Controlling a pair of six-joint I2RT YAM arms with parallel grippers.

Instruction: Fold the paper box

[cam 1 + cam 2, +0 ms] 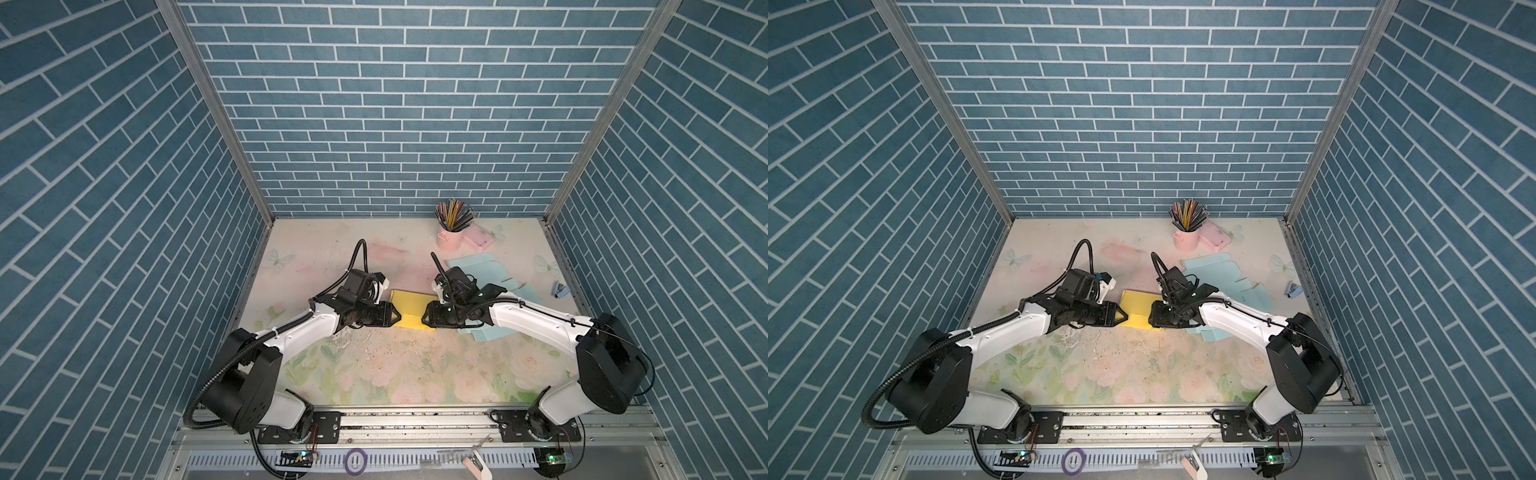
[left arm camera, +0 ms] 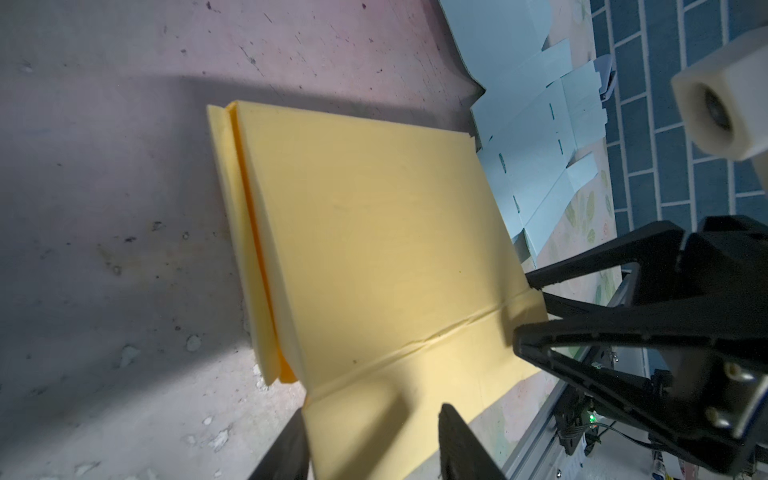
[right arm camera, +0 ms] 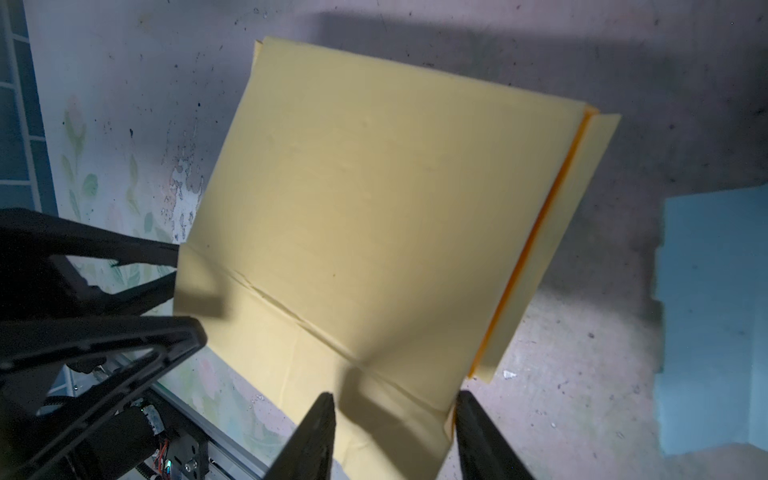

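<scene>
Creased, partly folded yellow paper box [image 2: 374, 228] on scuffed tabletop [image 2: 104, 208].

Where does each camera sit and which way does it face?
Both top views: high over the arm bases, looking down at the table; left arm and right arm show.
Left wrist: faces past the left gripper across the box to the right gripper.
Right wrist: the reverse, past the right gripper to the left gripper.
Shared: all four show the box and blue sheets.
</scene>
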